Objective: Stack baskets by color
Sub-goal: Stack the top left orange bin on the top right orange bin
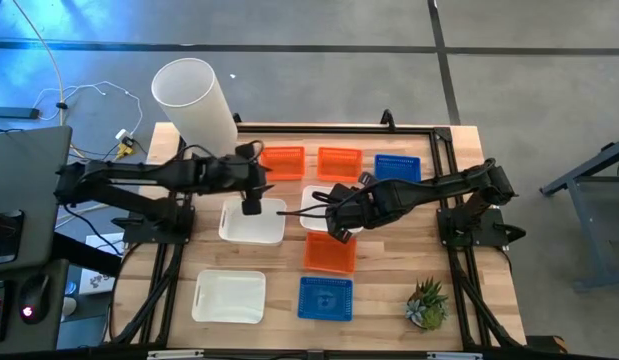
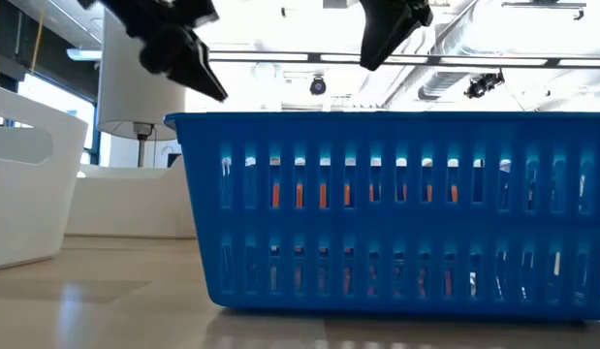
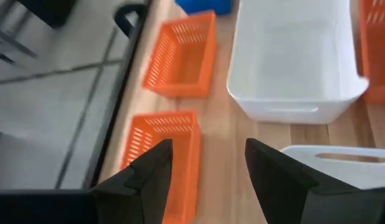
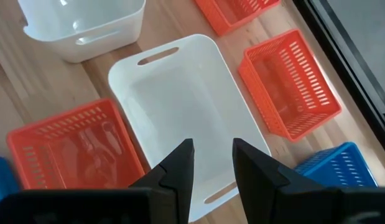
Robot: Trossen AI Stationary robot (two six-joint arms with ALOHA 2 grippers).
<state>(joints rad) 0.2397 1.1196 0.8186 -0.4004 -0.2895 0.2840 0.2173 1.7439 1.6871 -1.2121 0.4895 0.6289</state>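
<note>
Several baskets lie on the wooden table. Two orange baskets [image 1: 283, 158] [image 1: 339, 160] and a blue one [image 1: 397, 167] line the far edge. A third orange basket [image 1: 330, 252] sits mid-table, with a blue basket [image 1: 325, 297] in front of it. White baskets rest at centre left [image 1: 253, 225], centre [image 1: 311, 200] and front left [image 1: 229, 296]. My left gripper [image 1: 252, 207] hovers open over the far rim of the centre-left white basket, holding nothing [image 3: 208, 152]. My right gripper [image 1: 336, 225] hangs open above the centre white basket [image 4: 173, 99], its fingers [image 4: 180, 168] empty.
A tall white cylinder [image 1: 194, 100] stands at the far left corner. A small green plant [image 1: 426, 303] is at the front right. Black frame rails [image 1: 444, 160] run along the table's far edge and sides. In the low view the front blue basket [image 2: 377, 213] blocks most of the table.
</note>
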